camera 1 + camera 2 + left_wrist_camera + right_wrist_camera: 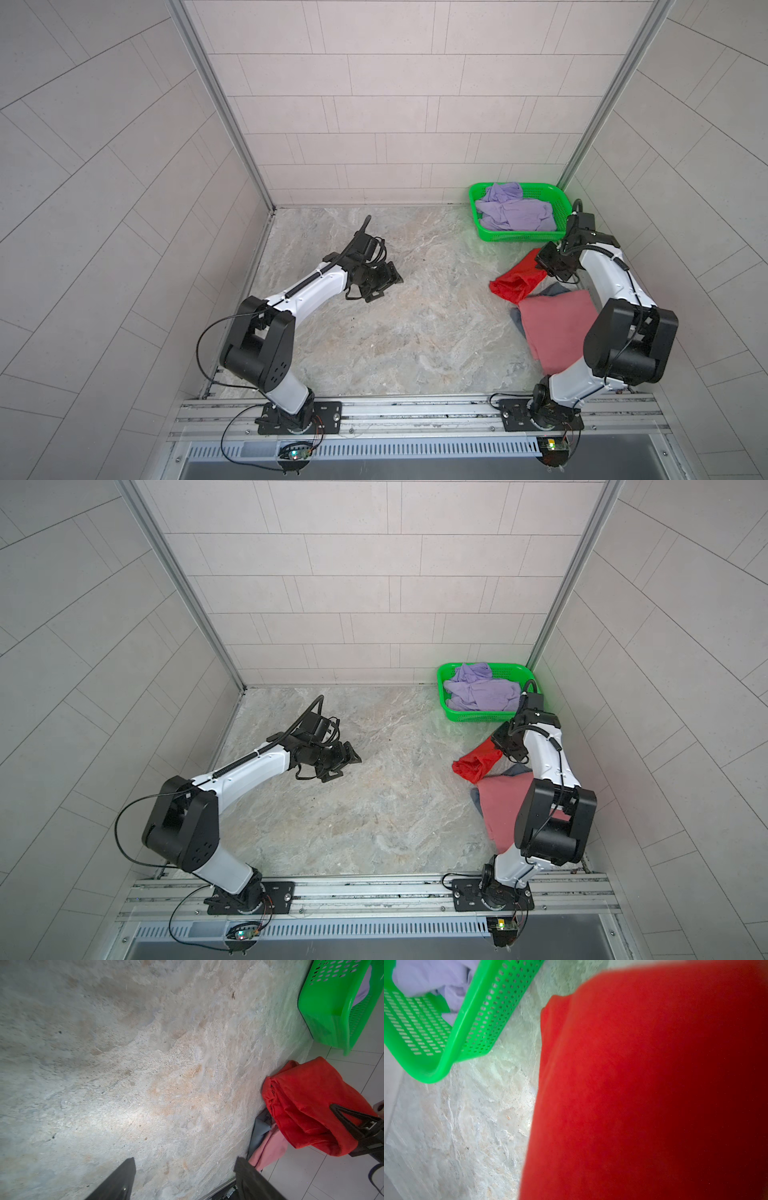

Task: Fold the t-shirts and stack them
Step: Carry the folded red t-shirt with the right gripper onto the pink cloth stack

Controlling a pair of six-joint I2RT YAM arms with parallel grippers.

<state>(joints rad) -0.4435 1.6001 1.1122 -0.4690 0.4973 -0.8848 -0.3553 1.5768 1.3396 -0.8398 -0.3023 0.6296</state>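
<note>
In both top views, the right gripper [549, 266] is pinching the bright red t-shirt [517, 283] with its jaws together on one corner; the soft cloth is hanging in a crumpled bunch, its low end just beside the folded stack; the dusty pink t-shirt [557, 328] is lying flat and roughly square on the grey-blue t-shirt [516, 319], which is peeking out at the edges; the lavender t-shirt [513, 210] is sitting rumpled in the green plastic mesh basket [515, 238] at the back corner; the left gripper [380, 286] is hovering with jaws apart over the marbled stone-look tabletop [395, 340], well apart from the shirts.

In the left wrist view, the two dark fingers [124, 1176] are standing wide with only bare table between them; the red shirt [307, 1105] is draping in thick rolled folds.

In the right wrist view, blurred red fabric [643, 1084] is filling most of the frame beside the perforated basket wall [477, 1022]; the jaws themselves are hiding behind the cloth.
</note>
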